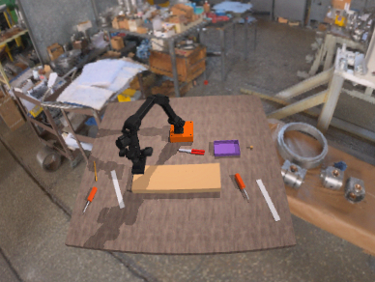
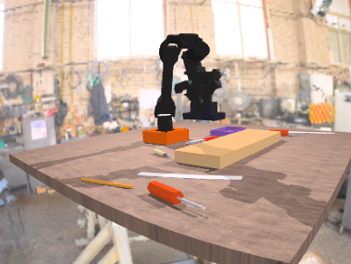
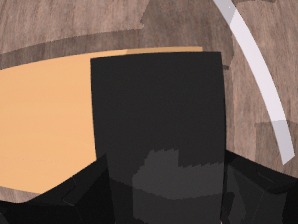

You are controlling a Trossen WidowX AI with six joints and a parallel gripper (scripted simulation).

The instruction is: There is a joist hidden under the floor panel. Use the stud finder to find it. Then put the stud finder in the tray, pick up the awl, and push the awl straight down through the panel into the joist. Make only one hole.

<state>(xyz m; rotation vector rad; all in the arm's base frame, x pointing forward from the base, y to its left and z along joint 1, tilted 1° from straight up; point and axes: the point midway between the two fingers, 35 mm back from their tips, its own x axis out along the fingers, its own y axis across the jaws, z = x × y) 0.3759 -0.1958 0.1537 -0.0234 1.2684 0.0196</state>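
Observation:
My gripper [image 1: 138, 155] [image 2: 202, 102] [image 3: 162, 155] is shut on the stud finder, a black block [image 1: 137, 169] [image 2: 203, 116] [image 3: 155, 105]. It is held raised above the left end of the tan floor panel [image 1: 181, 181] [image 2: 235, 145] [image 3: 45, 120], with a gap below it in the exterior view. No display reading shows on the block. The purple tray [image 1: 226, 149] [image 2: 227, 130] is empty, behind the panel to the right. A small cream-handled tool [image 2: 160, 153] lies near the base; it may be the awl, but is too small to tell. The joist is hidden.
A slim red-and-white tool lies behind the panel. Orange-handled tools lie left [image 1: 92, 194] [image 2: 165, 192] and right [image 1: 240, 181] of it, as do white strips [image 1: 117, 189] [image 1: 268, 200]. A yellow pencil [image 1: 96, 172] [image 2: 107, 183] lies far left, a small tan item [image 1: 250, 147] right of the tray.

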